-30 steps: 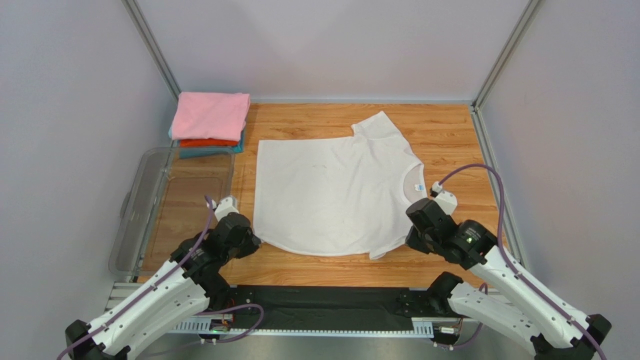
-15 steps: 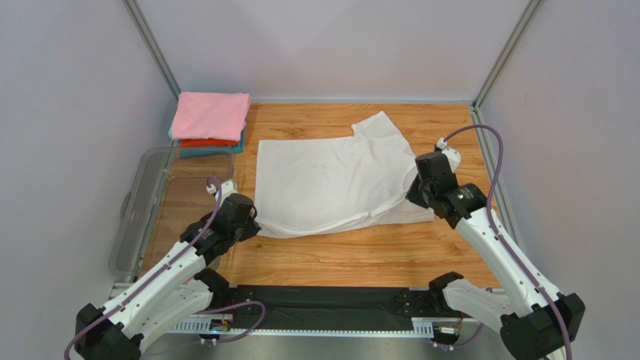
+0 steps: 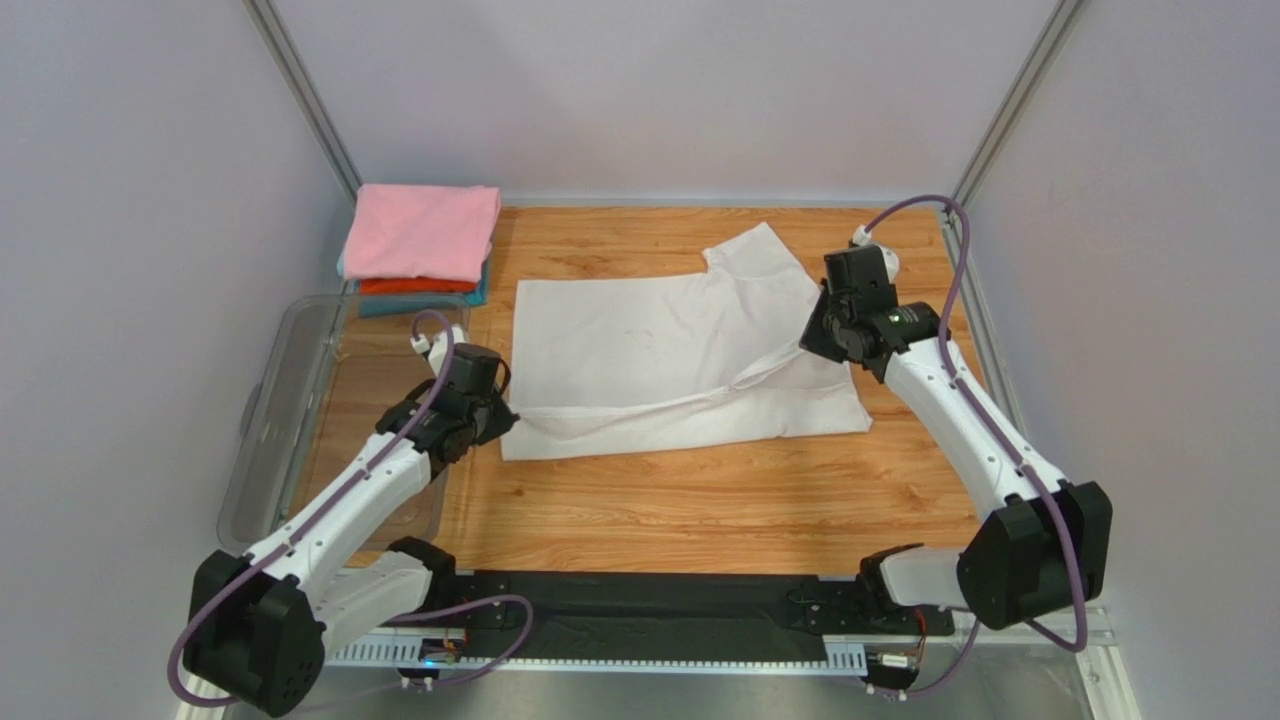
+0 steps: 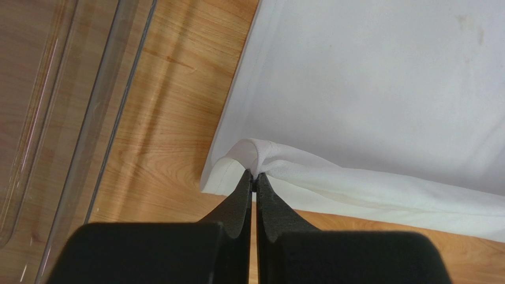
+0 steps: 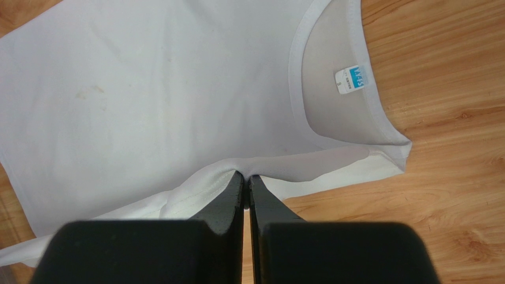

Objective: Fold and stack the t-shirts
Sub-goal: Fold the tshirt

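The left gripper (image 4: 255,175) is clamped on the white tee (image 3: 661,353), with its jaws pressed together on a pinch of cloth at the near-left corner of the garment, near the bin (image 3: 286,405). The right gripper (image 5: 245,176) is likewise closed on the white tee, and a ridge of cloth is held between its jaws just beside the collar (image 5: 294,71). The white tee is spread at the middle of the table (image 3: 676,503), with the collar toward the right and the hem toward the left. Its near part is doubled over the body, so that the near edge is formed by a fold. One sleeve (image 3: 759,255) is laid flat at the far side. A light-blue label (image 5: 351,78) is seen inside the collar, and faint marks are seen on the cloth. Three folded tees are stacked at the far-left corner: the pink tee (image 3: 421,230) is on top, the orange-red tee (image 3: 416,285) is beneath it, and the teal tee (image 3: 409,306) is at the bottom. The stack is set apart from the white tee, just beyond the far end of the bin, which stands along the left edge of the table.
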Motion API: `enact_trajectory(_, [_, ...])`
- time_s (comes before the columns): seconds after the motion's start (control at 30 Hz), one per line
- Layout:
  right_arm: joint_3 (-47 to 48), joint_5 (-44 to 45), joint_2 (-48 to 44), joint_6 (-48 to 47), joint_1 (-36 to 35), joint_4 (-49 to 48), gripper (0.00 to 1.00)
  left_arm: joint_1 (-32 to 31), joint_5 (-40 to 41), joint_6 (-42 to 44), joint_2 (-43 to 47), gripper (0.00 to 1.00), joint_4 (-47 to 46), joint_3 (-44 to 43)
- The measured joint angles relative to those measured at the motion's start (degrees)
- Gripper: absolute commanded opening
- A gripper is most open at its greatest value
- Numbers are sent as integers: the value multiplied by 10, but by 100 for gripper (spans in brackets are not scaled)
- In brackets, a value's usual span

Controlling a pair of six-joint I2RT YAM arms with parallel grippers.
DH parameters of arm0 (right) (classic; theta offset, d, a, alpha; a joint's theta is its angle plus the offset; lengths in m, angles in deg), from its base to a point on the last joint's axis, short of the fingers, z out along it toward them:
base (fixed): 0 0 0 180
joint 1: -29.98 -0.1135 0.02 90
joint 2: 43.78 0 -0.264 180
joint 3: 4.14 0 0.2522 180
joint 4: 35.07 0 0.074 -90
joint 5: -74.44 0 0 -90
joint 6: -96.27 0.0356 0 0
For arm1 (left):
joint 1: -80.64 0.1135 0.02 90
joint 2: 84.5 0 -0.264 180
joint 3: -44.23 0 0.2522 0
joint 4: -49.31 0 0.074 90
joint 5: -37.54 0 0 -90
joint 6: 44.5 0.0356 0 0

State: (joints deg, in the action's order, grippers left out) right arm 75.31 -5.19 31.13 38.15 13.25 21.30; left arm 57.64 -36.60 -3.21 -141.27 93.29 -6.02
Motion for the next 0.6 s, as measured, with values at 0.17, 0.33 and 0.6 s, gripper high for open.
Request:
enact_trajectory(0.17, [19, -19, 49, -13, 23, -13, 0, 21, -18, 16, -45, 0, -25, -8])
enact_trajectory(0.33, [41, -34, 100, -25, 31, -25, 0, 26, -23, 26, -90, 0, -43, -18])
enact_trajectory(0.6, [83, -68, 189, -42, 57, -45, 0, 38, -21, 33, -149, 0, -63, -42])
